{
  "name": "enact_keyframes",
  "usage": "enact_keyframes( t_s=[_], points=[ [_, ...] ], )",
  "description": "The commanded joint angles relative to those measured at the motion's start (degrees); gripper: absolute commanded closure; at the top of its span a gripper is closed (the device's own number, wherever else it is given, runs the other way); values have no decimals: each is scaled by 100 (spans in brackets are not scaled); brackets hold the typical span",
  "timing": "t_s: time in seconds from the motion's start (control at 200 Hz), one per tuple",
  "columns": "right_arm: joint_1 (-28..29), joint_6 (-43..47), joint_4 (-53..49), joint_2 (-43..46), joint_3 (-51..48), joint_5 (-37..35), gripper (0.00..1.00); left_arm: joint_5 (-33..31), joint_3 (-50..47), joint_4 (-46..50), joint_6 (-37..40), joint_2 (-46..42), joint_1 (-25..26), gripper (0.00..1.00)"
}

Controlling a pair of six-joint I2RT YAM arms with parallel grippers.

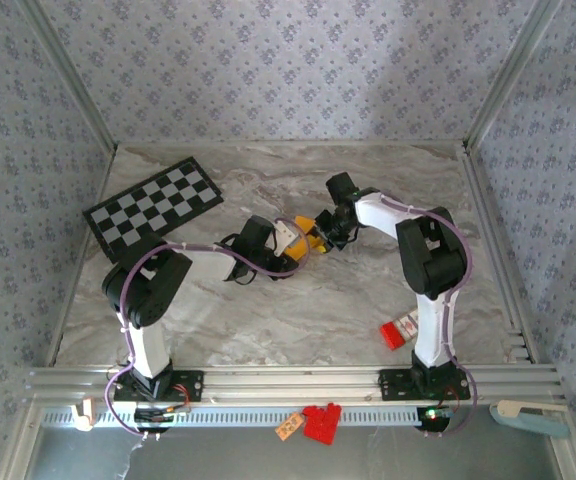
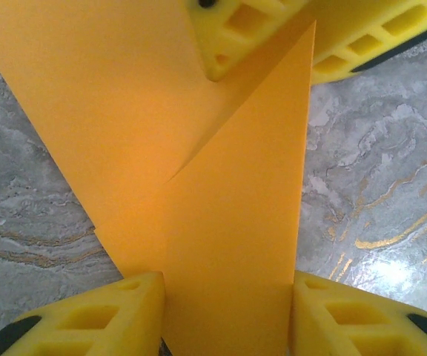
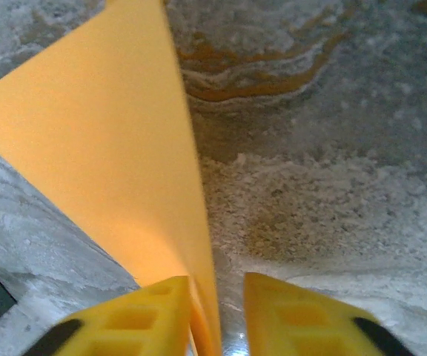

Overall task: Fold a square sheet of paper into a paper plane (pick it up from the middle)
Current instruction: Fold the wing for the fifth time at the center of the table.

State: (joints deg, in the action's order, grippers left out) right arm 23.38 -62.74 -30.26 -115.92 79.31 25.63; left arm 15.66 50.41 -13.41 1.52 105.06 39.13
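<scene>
My left gripper (image 2: 227, 285), half-open, straddles the folded paper (image 2: 228, 185), likely to steady it. Right gripper (image 3: 217, 285) sits narrow round its edge; whether it's clamped, I cannot tell.

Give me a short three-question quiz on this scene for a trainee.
1. True or false: the black-and-white checkered board lies on the table's far left.
2. Fill in: the small red block sits near the ___ arm's base.
3. The thin orange-yellow paper sheet lies: A on the board; B between the left gripper and right gripper; C beside the block.
Key: 1 true; 2 right; 3 B.
</scene>
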Motion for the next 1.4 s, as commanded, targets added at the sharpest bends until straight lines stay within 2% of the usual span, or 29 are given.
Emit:
enact_keyframes(
  t_s=[0.0,0.13,0.425,0.645,0.83,1.134,1.294,1.394],
  points=[
    [-35,92,-257,-30,148,108,85,53,64,255,165,-78,32,54],
    [-1,-156,-78,250,-103,-32,95,-37,39,259,100,-231,45,49],
    [114,-1077,429,915,-843,-343,98,-1327,9,359,727,-453,640,46],
    [158,-1258,449,985,-948,-423,98,-1425,153,418,798,-320,756,48],
    [187,-1260,402,918,-900,-394,98,-1387,183,409,719,-284,771,54],
    [219,-1236,338,816,-820,-304,90,-1312,179,418,614,-178,766,69],
    [218,-1216,312,825,-816,-295,80,-1233,164,392,539,-111,746,75],
    [212,-1179,292,844,-807,-310,70,-1176,123,340,457,-106,714,79]
  ],
)
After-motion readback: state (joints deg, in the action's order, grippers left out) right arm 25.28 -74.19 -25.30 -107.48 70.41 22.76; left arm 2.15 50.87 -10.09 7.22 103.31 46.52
